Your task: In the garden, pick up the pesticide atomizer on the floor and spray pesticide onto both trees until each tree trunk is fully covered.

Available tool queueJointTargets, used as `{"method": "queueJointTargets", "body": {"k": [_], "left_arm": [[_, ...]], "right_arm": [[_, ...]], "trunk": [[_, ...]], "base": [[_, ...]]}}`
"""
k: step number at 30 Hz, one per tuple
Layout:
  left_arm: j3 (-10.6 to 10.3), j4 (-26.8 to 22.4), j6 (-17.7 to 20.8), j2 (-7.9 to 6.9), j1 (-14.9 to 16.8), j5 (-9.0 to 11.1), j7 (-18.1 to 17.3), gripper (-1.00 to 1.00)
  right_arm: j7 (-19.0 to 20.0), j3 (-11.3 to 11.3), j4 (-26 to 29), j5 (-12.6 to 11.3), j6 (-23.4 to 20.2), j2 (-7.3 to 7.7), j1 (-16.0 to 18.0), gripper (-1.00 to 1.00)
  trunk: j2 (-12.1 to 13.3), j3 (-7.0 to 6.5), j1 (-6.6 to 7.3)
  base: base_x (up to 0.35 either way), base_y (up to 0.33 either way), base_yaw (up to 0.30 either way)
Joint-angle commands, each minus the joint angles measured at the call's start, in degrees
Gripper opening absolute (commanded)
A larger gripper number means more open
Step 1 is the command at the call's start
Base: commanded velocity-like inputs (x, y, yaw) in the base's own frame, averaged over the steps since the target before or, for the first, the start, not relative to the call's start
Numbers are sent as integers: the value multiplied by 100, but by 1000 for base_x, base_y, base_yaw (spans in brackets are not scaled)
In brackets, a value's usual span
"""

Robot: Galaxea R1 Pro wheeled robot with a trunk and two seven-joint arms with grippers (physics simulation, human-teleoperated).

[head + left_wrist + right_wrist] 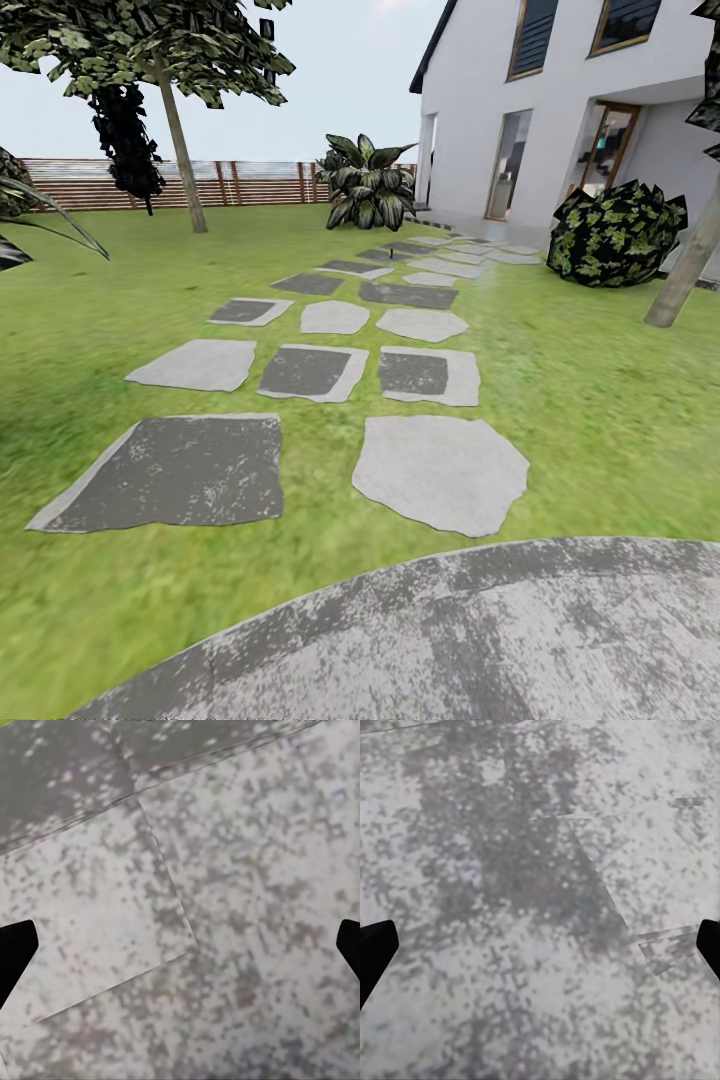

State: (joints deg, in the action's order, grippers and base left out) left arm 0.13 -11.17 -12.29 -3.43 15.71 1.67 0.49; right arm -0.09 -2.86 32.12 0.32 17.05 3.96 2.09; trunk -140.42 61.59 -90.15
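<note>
The pesticide atomizer is far off on the slab path, small and dark. One tree with a straight grey-tan trunk (182, 148) stands at the far left of the lawn (600, 400), near the fence. Another bare trunk (688, 262) leans in at the right edge, beside the house. In the left wrist view, my left gripper (180, 952) is open over grey stone paving (225, 870), its dark fingertips (15, 949) far apart with nothing between them. My right gripper (540, 952) is likewise open above mottled grey paving (525, 855), fingertips (375, 945) wide apart and holding nothing.
A path of grey paving slabs (310, 370) runs across the grass towards a white house (560, 90). A large round slab (450, 640) lies closest to me. A leafy plant (368, 185) and a dark bush (615, 232) flank the path's far end. A reddish slatted fence (230, 183) closes the back.
</note>
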Motion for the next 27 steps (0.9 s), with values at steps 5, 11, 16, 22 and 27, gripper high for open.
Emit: {"method": "queueJointTargets", "body": {"k": [5, 11, 16, 22, 27], "left_arm": [[3, 3, -19, 0, 3, 18, 18, 100], [4, 3, -19, 0, 3, 18, 21, 100], [4, 1, -19, 0, 3, 18, 21, 100], [4, 1, -19, -12, 3, 11, 21, 100], [4, 1, -14, -49, 3, 13, 28, 100]], "right_arm": [[13, 3, -4, 4, 18, -2, 2, 100], [26, 12, -4, 4, 26, -7, 2, 100], [26, 14, -4, 4, 26, -17, 2, 100], [26, 14, -4, 4, 27, -24, 2, 100], [12, 16, -4, -3, 27, -39, 2, 100]], "trunk": [[-2, 5, 1], [-2, 5, 1], [-2, 5, 1], [-2, 5, 1], [-2, 5, 1]], "base": [[117, 0, 0], [310, 0, 0], [335, 0, 0], [338, 0, 0], [338, 0, 0]]}}
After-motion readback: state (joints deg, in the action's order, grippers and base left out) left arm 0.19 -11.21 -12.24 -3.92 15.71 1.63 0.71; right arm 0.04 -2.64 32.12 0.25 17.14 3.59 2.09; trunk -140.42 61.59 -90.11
